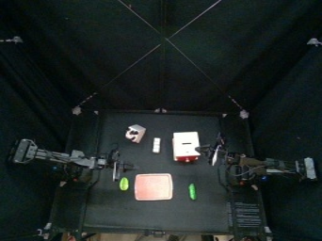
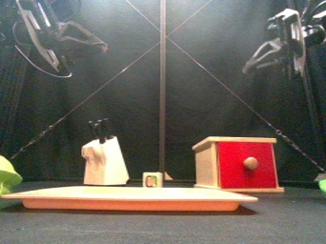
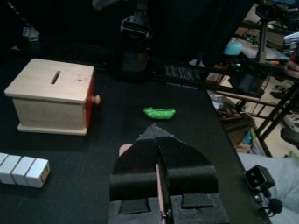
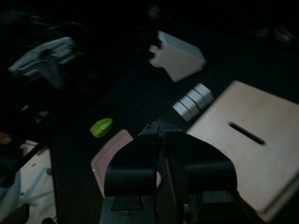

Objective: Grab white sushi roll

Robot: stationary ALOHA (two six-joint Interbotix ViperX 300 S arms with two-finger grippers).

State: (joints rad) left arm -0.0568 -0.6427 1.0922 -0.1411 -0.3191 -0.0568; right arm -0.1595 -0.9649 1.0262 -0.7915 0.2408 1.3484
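Pink tray (image 2: 133, 199): nearest the front camera, long and shallow, lying in front of the wooden box; from above it sits at (image 1: 153, 187).
Wooden box (image 2: 235, 163): pale wood with a red front face and a wooden knob, to the right behind the pink tray; a slot in its top shows in the left wrist view (image 3: 51, 92).
White sushi roll (image 1: 156, 145): a small white oblong lying on the table just left of the wooden box, between it and the whitish lump; in the left wrist view it shows as a row of white segments (image 3: 23, 168), apart from both grippers.
Whitish lump (image 2: 105, 161): bulkier, standing left of the wooden box with a dark piece on top.
Green pieces: 1 beside the pink tray's left edge (image 1: 123, 184), 1 beside its right edge (image 1: 191, 191).
Left gripper (image 3: 159, 140): raised over the table left of the wooden box, jaws pressed together at the tips, holding nothing.
Right gripper (image 4: 162, 133): raised to the right of the wooden box, jaws closed together and empty.
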